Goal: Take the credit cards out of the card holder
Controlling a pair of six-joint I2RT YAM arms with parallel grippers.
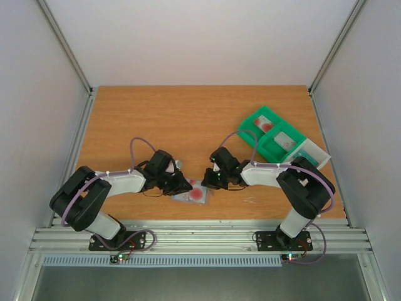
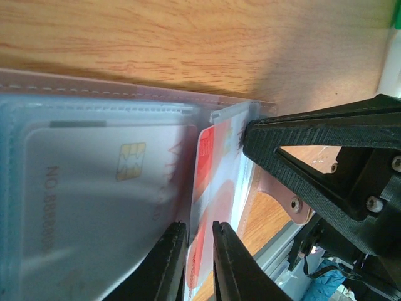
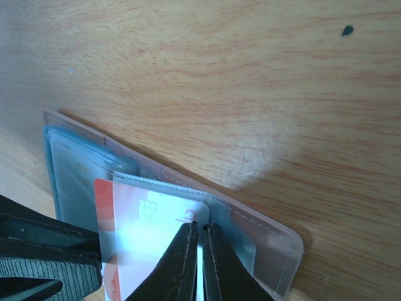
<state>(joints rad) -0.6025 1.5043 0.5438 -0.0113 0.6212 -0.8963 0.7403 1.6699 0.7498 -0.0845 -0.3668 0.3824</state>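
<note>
Wooden table (image 1: 188,119) | card holder (image 1: 193,193) open, lower centre of top view, red card (image 3: 125,213) pocketed | my right gripper (image 3: 199,224) pinched on its clear pocket | my left gripper (image 2: 198,224) nearly closed, grip unclear

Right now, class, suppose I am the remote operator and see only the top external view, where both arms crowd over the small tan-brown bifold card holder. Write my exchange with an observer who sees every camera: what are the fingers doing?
Observer: The right fingers are pinched shut on the edge of a clear pocket of the tan-brown bifold card holder.
Operator: And the left ones?
Observer: The left fingers stand a narrow gap apart over the edge of the red plastic card; I cannot tell whether they grip it.
Operator: Any other card inside?
Observer: A pale grey plastic card with a gold chip sits in the neighbouring clear pocket.
</note>
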